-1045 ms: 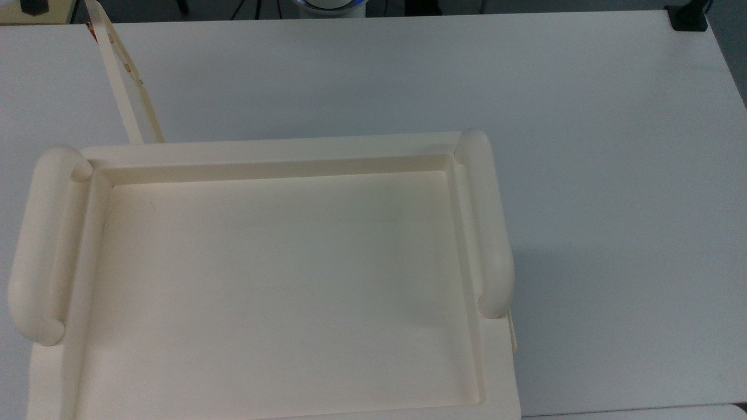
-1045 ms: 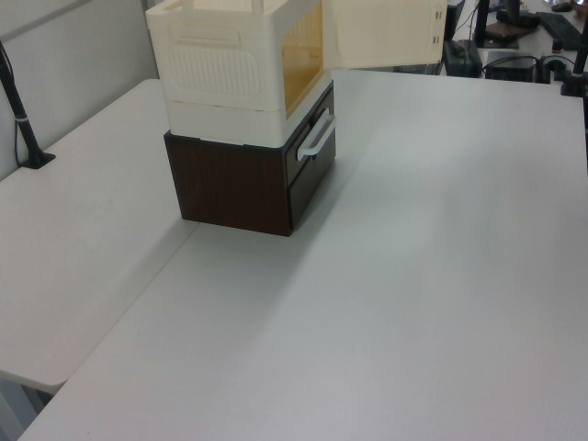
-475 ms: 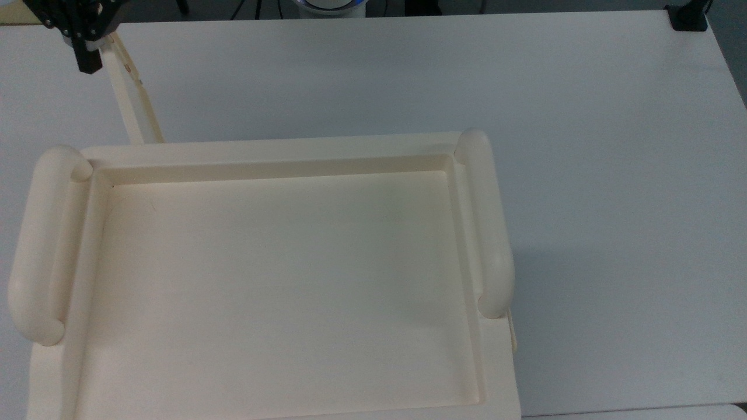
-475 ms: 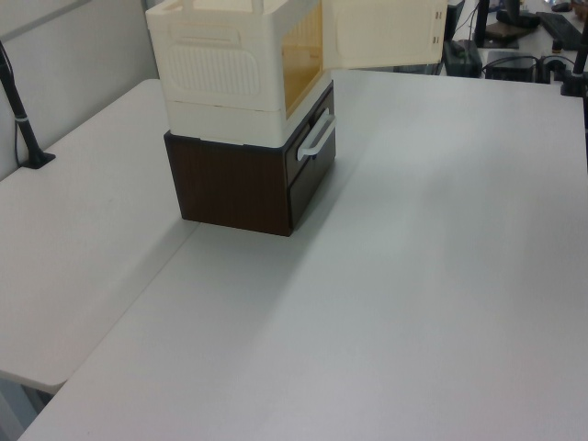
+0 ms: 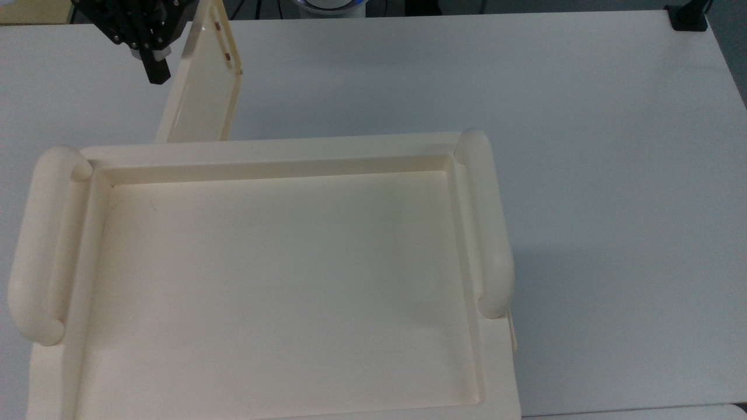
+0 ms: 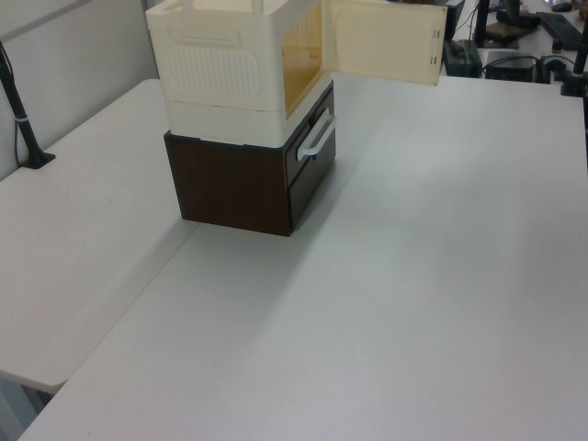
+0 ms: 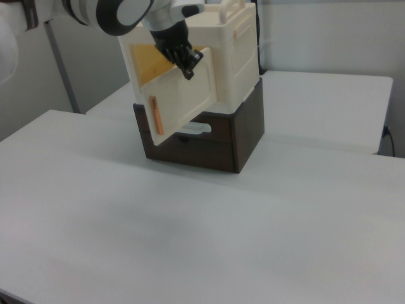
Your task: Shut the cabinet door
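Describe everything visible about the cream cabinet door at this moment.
The thin flat cream plastic-looking cabinet door is partly open, swung out from the front of the cream box cabinet, hinged at one vertical edge. Small copper-coloured fittings sit near its free edge. The black gripper is at its outer face, on the top view's left; contact cannot be confirmed.

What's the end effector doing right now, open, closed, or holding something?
End effector: open or closed cannot be told; it sits against the outer face of the part-open cabinet door, apparently pushing, not gripping it.
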Robot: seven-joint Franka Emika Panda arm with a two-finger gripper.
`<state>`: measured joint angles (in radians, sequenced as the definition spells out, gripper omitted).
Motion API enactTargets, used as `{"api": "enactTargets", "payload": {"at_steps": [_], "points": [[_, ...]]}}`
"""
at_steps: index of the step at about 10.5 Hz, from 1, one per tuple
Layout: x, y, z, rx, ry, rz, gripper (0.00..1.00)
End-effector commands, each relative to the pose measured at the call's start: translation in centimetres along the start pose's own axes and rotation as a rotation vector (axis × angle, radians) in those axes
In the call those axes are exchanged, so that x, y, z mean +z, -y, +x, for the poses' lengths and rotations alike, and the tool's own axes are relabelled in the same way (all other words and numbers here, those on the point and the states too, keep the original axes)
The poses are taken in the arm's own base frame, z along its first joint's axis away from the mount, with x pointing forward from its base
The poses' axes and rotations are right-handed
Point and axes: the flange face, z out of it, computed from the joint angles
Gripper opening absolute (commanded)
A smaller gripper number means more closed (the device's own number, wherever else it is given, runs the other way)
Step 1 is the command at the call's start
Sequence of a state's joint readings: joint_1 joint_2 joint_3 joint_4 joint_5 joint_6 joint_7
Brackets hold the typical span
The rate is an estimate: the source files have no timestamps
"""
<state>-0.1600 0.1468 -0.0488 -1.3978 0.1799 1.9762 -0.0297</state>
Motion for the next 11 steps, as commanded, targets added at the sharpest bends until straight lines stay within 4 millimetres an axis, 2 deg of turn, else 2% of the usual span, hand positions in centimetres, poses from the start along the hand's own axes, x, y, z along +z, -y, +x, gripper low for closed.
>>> {"api": "enactTargets", "payload": {"at_steps": [1, 2, 3, 4, 9, 11], "points": [[1.4, 4.6, -1.0, -0.053, 0.043, 0.073, 0.00], [2.7, 5.8, -0.9, -0.054, 0.048, 0.105, 0.00], [3.6, 7.9, -0.1, -0.069, -0.003, 0.127, 0.00], [3.2, 8.6, 0.5, -0.047, -0.065, 0.135, 0.00], [3.4, 8.4, 0.7, -0.039, -0.080, 0.121, 0.00], [4.5, 8.7, 1.3, -0.037, -0.123, 0.124, 0.00]]}}
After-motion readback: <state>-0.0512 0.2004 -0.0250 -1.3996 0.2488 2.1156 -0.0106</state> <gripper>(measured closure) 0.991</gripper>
